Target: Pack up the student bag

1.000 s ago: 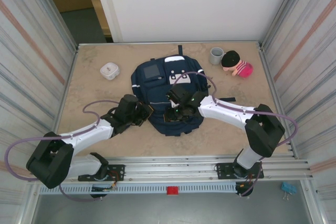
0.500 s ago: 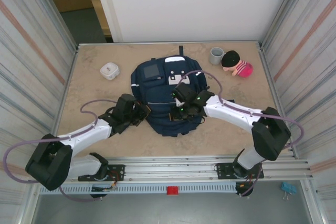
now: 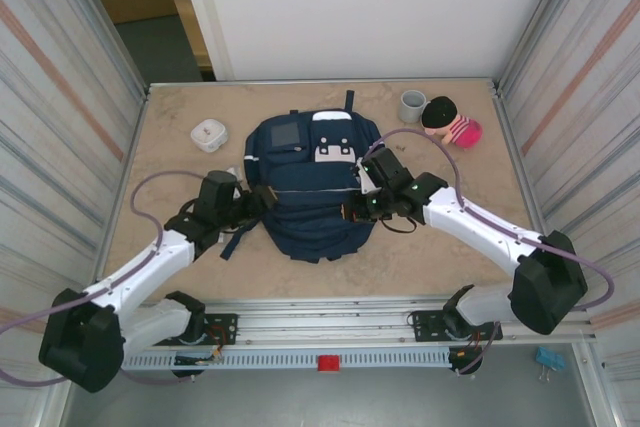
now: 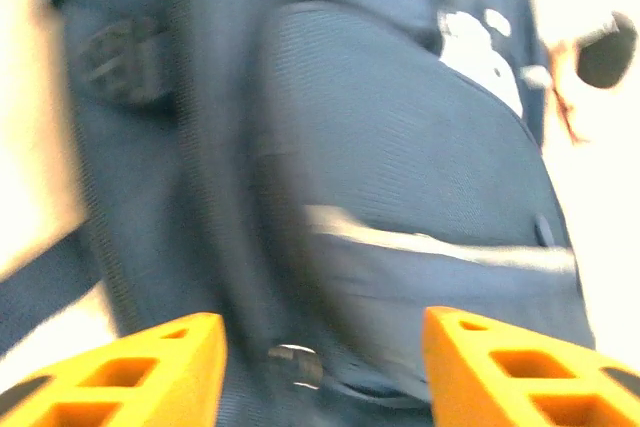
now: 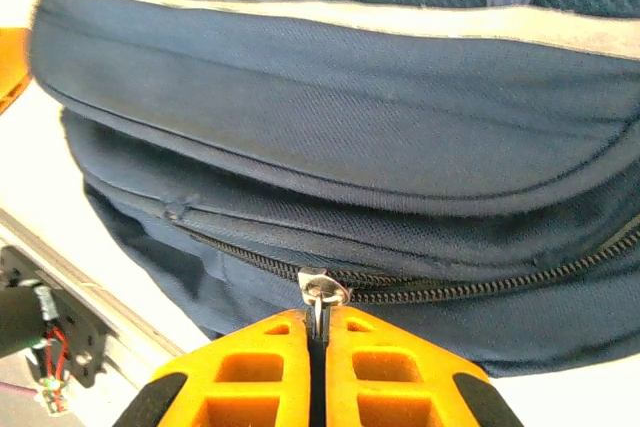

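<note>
**Near edge.** One metal rail (image 3: pixel 330 319) runs the full width, carrying both arm bases. A strip of bare table (image 3: pixel 450 267) lies between the rail and the bag's near end.

**Left gripper** (image 4: pixel 325 342), one. Its orange fingers (image 4: pixel 150 367) stand wide apart with nothing clamped. It sits just beside the bag's left flank, where a dark strap (image 3: pixel 238 235) trails onto the tabletop. The wrist picture is blurred.

**Right gripper** (image 5: pixel 318 332), one. Its jaws are pressed together on the metal zipper pull (image 5: pixel 322 285) of the bag's lower seam. From above it sits at the bag's right flank (image 3: pixel 354 210).

**Student bag** (image 3: pixel 310 212), one, navy. It lies flat in the middle of the table with its top handle toward the far wall. It is well apart from both side walls, with open tabletop to its left and right. It bears one thin white stripe (image 5: pixel 300 15), one grey square panel (image 3: pixel 288 135) and a white patch (image 3: pixel 334 152) whose dark marks are too small to read.

**Far left.** One small white box (image 3: pixel 209 134) sits apart from the bag.

**Far right corner.** One grey cup (image 3: pixel 412 105) is touching or just beside one plush doll (image 3: pixel 452 123) with a dark cap and pink stripes.

**Bounds.** There are corrugated panels on both sides and a white wall behind.
</note>
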Tool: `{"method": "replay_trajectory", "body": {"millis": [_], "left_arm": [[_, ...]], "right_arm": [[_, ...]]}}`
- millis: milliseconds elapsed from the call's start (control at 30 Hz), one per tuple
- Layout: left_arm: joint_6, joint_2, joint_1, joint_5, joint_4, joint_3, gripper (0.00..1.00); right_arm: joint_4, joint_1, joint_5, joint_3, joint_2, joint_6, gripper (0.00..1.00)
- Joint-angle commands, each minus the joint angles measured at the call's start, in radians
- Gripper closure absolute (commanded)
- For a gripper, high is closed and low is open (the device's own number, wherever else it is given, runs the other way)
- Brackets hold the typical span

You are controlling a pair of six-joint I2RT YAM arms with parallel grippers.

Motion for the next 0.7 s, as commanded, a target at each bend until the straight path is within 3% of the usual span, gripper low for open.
{"method": "replay_trajectory", "body": {"millis": [0, 100, 233, 433, 533, 667], "left_arm": [[0.495, -0.065, -0.085, 0.021, 0.042, 0.098, 0.38], [0.753, -0.052, -0.123, 0.151, 0.094, 0.111, 0.36], [0.939, 0.053, -0.133, 0.28, 0.075, 0.176, 0.31], [1.162, 0.272, -0.185, 0.312, -0.096, 0.344, 0.25], [1.206, 0.328, -0.186, 0.331, -0.09, 0.357, 0.32], [1.251, 0.364, -0.193, 0.3, -0.085, 0.351, 0.48]], "right_arm": [[0.074, 0.0, -0.062, 0.025, -0.057, -0.043, 1.0], [0.079, -0.001, -0.076, 0.042, -0.066, -0.063, 1.0], [0.096, -0.001, -0.108, 0.059, -0.072, -0.073, 1.0], [0.106, -0.02, -0.139, 0.062, -0.078, -0.069, 1.0], [0.106, -0.029, -0.142, 0.06, -0.084, -0.067, 1.0], [0.106, -0.038, -0.143, 0.054, -0.091, -0.068, 1.0]]}}
